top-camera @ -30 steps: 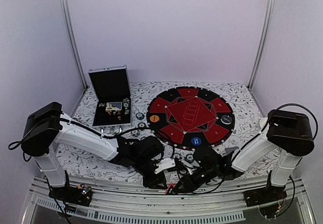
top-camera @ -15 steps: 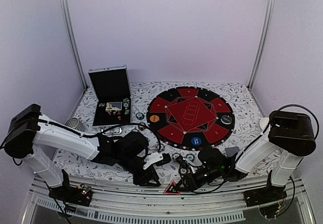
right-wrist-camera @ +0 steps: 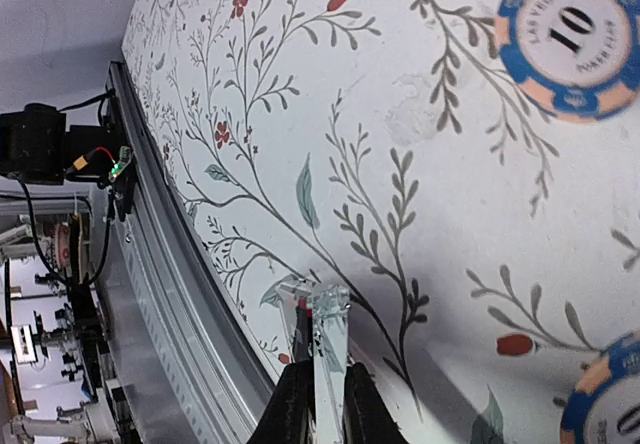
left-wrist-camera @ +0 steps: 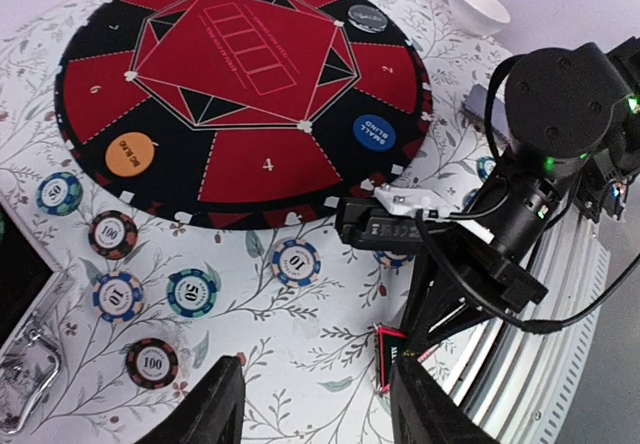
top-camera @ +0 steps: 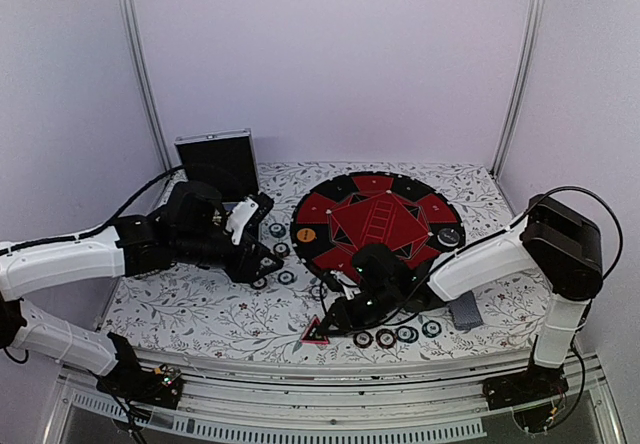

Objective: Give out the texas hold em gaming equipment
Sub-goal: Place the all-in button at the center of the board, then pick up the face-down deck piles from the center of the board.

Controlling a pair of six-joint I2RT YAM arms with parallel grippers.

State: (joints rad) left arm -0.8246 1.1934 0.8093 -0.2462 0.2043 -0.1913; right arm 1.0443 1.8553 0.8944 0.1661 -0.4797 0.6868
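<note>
The small red-black triangle [top-camera: 317, 332] stands upright on the cloth near the front edge, with my right gripper [top-camera: 337, 320] opening around it. The right wrist view shows it edge-on [right-wrist-camera: 322, 339] between the opening fingers [right-wrist-camera: 295, 394]. My left gripper [top-camera: 262, 260] hovers open and holds nothing beside the case, above loose poker chips [top-camera: 287, 277]. In the left wrist view, striped chips [left-wrist-camera: 296, 262] lie below the mat [left-wrist-camera: 250, 84], and the triangle [left-wrist-camera: 388, 356] shows by the right finger [left-wrist-camera: 430, 404]. Orange [left-wrist-camera: 130, 153], blue [left-wrist-camera: 373, 131] and black [left-wrist-camera: 365, 17] buttons sit on the mat.
The silver-edged black case [top-camera: 218, 166] stands open at the back left. A row of chips [top-camera: 396, 336] lies along the front, right of the triangle. A grey card stack [top-camera: 465, 310] lies by the right arm. A white cup [left-wrist-camera: 478, 6] stands beyond the mat.
My left arm has swung from the front centre back to the left beside the case, its jaws wider. The right gripper has carried the triangle left and away from the front rail.
</note>
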